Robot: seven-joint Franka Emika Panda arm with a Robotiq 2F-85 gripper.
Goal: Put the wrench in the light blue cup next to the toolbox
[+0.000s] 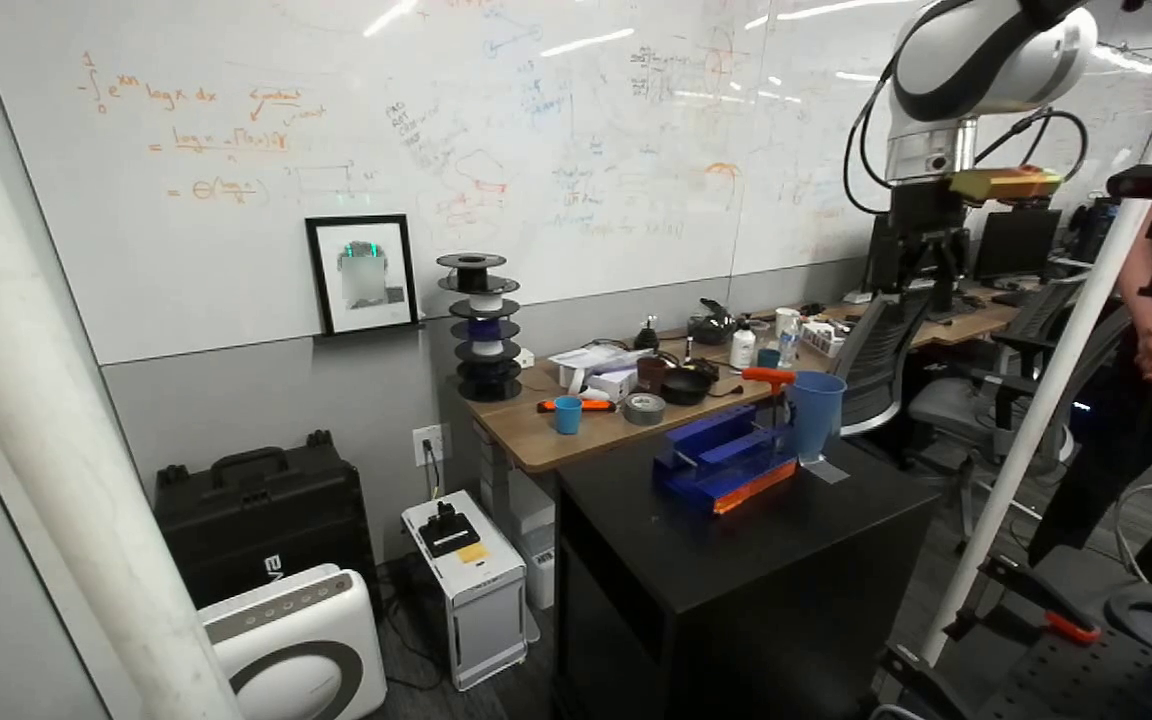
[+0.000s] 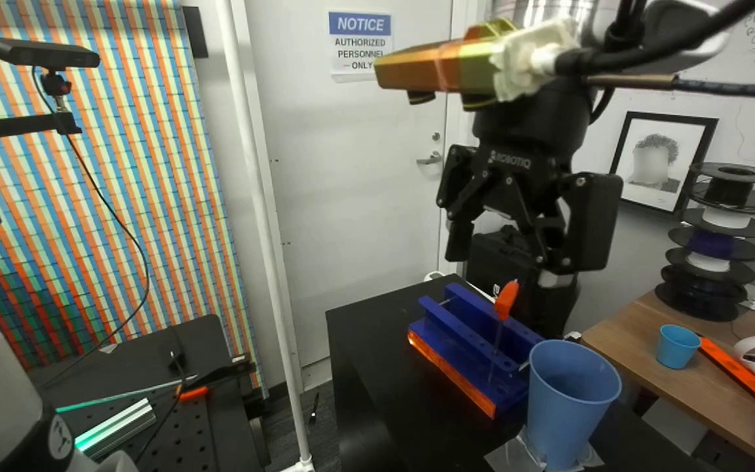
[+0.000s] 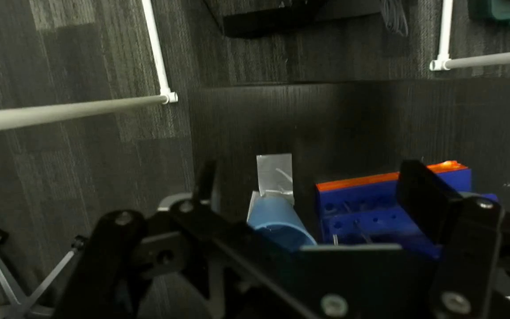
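Note:
The wrench (image 1: 768, 376) has an orange-red T-shaped handle and stands upright in the toolbox; it also shows in an exterior view (image 2: 506, 300). In the wrist view its handle is hidden. The dark blue toolbox (image 1: 711, 445) with an orange front strip lies on a black cabinet; it also shows in the wrist view (image 3: 365, 221). The light blue cup (image 1: 816, 412) stands upright beside the toolbox, taped at its base; the wrist view (image 3: 277, 215) shows it partly covered by my gripper. My gripper (image 2: 522, 252) is open and empty, raised above cup and toolbox; its fingers stand wide apart (image 3: 310, 186).
The black cabinet (image 1: 656, 550) bears the toolbox and cup. A wooden desk (image 1: 526, 430) behind holds a smaller light blue cup (image 1: 567, 414), a tape roll (image 1: 644, 408) and bowls. White frame poles (image 2: 263, 223) and an office chair (image 1: 881, 370) stand nearby.

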